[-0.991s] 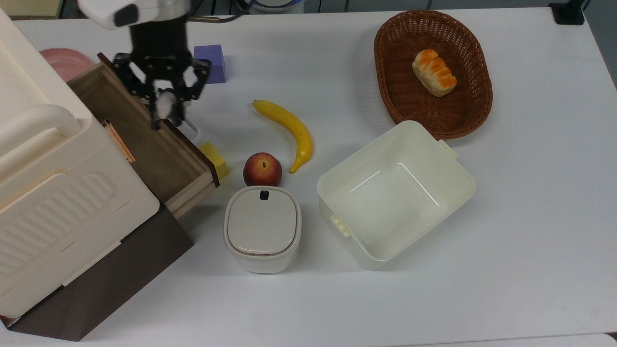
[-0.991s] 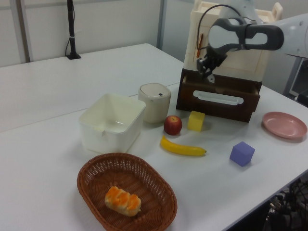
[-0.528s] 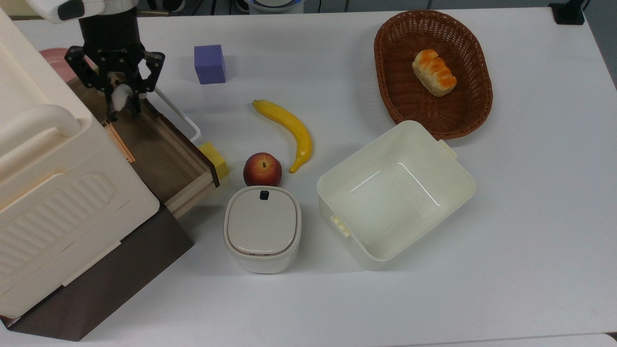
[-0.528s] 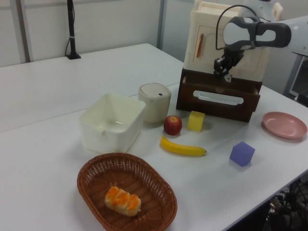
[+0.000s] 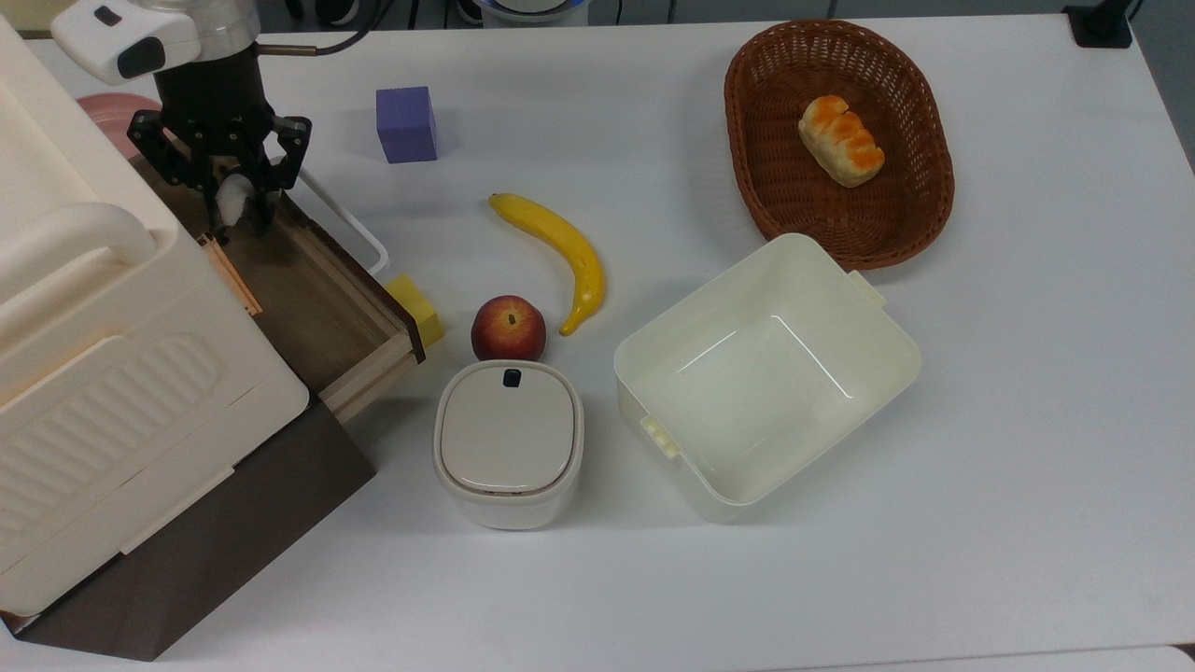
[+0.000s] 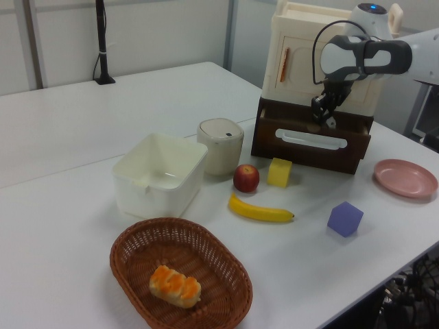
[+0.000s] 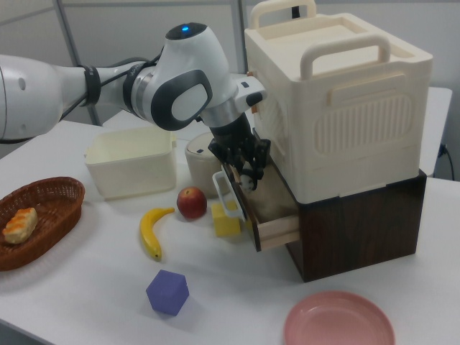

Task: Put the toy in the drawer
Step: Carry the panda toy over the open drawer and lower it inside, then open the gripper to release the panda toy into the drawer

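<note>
Toy (image 5: pixel 231 196), a small lumpy white-and-black figure, is pinched between the fingers of the tool (image 5: pixel 233 201), hanging over the far end of the open drawer (image 5: pixel 308 299) in the top view; its long axis cannot be made out. The white arm (image 7: pixel 108 86) reaches in from the right view's left, bends at the wrist and points the tool straight down, close beside the cream cabinet (image 7: pixel 338 108) above the drawer. The drawer's white loop handle (image 5: pixel 345 224) faces the bench (image 5: pixel 934 513).
</note>
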### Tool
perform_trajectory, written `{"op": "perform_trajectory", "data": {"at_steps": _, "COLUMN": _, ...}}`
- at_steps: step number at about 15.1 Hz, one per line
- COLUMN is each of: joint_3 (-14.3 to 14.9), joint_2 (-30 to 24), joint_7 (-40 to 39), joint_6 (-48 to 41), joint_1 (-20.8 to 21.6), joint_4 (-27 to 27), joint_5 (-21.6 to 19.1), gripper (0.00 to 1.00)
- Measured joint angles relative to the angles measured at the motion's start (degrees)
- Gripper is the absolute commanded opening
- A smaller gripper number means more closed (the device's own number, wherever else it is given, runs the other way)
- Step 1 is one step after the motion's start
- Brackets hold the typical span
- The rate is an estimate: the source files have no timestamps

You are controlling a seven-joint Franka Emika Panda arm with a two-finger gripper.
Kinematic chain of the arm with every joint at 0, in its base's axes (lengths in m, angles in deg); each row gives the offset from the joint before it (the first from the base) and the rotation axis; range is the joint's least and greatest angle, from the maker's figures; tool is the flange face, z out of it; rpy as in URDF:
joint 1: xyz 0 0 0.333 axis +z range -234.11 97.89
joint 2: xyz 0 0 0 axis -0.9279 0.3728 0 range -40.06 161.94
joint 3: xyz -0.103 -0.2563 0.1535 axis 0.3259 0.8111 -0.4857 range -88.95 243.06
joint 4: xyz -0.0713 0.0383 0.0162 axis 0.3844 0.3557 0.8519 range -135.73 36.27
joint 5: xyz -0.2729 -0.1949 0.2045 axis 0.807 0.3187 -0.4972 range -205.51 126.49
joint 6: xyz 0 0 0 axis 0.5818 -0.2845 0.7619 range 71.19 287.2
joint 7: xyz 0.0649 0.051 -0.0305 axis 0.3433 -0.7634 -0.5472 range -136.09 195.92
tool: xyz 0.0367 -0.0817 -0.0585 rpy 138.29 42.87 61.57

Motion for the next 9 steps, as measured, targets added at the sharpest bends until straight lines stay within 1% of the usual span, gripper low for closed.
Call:
{"op": "perform_trajectory", "data": {"at_steps": 1, "joint_3": 0.0, "joint_2": 0.03, "joint_7": -0.11, "joint_6": -0.01, "joint_1": -0.03, "joint_4": -0.09, "joint_5": 0.0, "gripper": 0.62}}
{"op": "perform_trajectory", "data": {"at_steps": 2, "joint_3": 0.0, "joint_2": 0.04, "joint_7": -0.15, "joint_6": -0.02, "joint_1": -0.04, "joint_4": -0.16, "joint_5": 0.0, "gripper": 0.76}}
{"op": "perform_trajectory", "data": {"at_steps": 3, "joint_3": 0.0, "joint_2": 0.04, "joint_7": -0.21, "joint_6": -0.03, "joint_1": -0.04, "joint_4": -0.2, "joint_5": 0.0, "gripper": 0.83}}
{"op": "perform_trajectory", "data": {"at_steps": 5, "joint_3": 0.0, "joint_2": 0.04, "joint_7": -0.26, "joint_6": -0.04, "joint_1": -0.05, "joint_4": -0.23, "joint_5": 0.0, "gripper": 0.89}}
{"op": "perform_trajectory", "data": {"at_steps": 6, "joint_3": 0.0, "joint_2": 0.04, "joint_7": -0.3, "joint_6": -0.05, "joint_1": -0.05, "joint_4": -0.23, "joint_5": 0.0, "gripper": 0.9}}
{"op": "perform_trajectory", "data": {"at_steps": 7, "joint_3": 0.0, "joint_2": 0.04, "joint_7": -0.35, "joint_6": -0.05, "joint_1": -0.05, "joint_4": -0.23, "joint_5": 0.0, "gripper": 0.94}}
{"op": "perform_trajectory", "data": {"at_steps": 8, "joint_3": 0.0, "joint_2": 0.04, "joint_7": -0.38, "joint_6": -0.05, "joint_1": -0.05, "joint_4": -0.23, "joint_5": 0.0, "gripper": 0.95}}
{"op": "perform_trajectory", "data": {"at_steps": 9, "joint_3": 0.0, "joint_2": 0.04, "joint_7": -0.41, "joint_6": -0.05, "joint_1": -0.05, "joint_4": -0.23, "joint_5": 0.0, "gripper": 0.98}}
